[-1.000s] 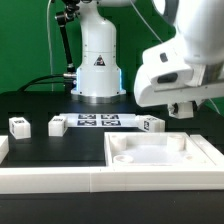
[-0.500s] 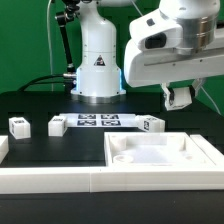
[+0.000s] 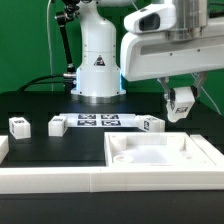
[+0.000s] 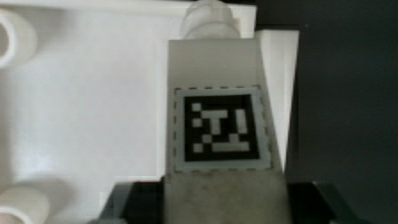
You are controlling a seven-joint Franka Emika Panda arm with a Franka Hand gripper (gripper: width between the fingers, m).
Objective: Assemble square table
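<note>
My gripper (image 3: 180, 104) is shut on a white leg block (image 3: 181, 102) with a black-and-white tag, and holds it in the air above the far right part of the square table slab (image 3: 165, 156). In the wrist view the held leg (image 4: 222, 110) runs straight out from the gripper (image 4: 222, 206), tag facing the camera, with dark fingers (image 4: 135, 202) on both its sides. The white slab (image 4: 80, 100) lies underneath it. Three more leg blocks lie on the black table: two at the exterior view's left (image 3: 19, 125) (image 3: 57, 126) and one behind the slab (image 3: 151, 124).
The marker board (image 3: 100, 121) lies flat in front of the robot's white base (image 3: 97, 65). A long white rail (image 3: 50, 181) runs along the front edge. A green wall stands behind, with black cables at the exterior view's left.
The arm's head has turned and risen a little. The leg block has stayed in the jaws, hanging over the slab's far right part.
</note>
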